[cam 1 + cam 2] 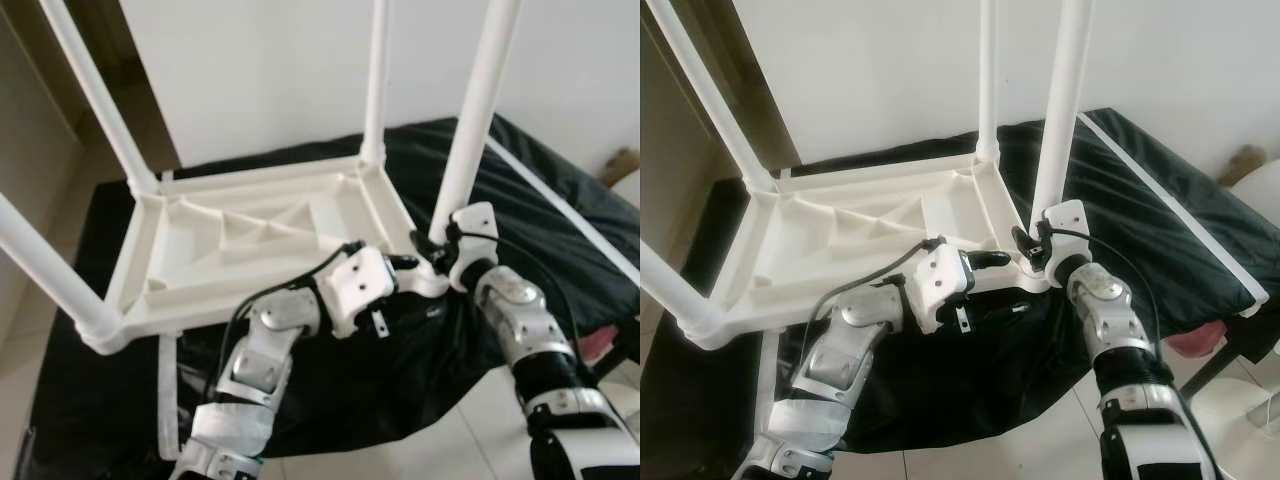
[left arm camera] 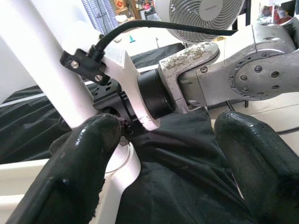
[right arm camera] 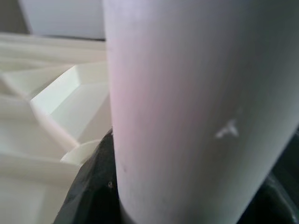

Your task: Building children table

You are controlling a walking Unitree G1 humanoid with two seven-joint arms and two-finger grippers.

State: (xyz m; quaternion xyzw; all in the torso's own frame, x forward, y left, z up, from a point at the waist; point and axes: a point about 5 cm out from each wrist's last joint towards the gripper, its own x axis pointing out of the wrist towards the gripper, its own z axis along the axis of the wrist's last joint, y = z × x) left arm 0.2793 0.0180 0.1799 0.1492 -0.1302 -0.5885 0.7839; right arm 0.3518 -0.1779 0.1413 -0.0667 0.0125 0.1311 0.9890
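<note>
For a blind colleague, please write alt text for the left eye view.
An upturned white plastic table lies on black cloth, four legs up. Both pincers meet at its near right leg: right pincer, left pincer.

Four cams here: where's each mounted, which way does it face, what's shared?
Left and right eye views: head, looking down at the upturned table; both arms show.
Left wrist view: along the left gripper at the right arm.
Right wrist view: close on the near-right leg.
Shared: that leg, held by the right gripper.
</note>
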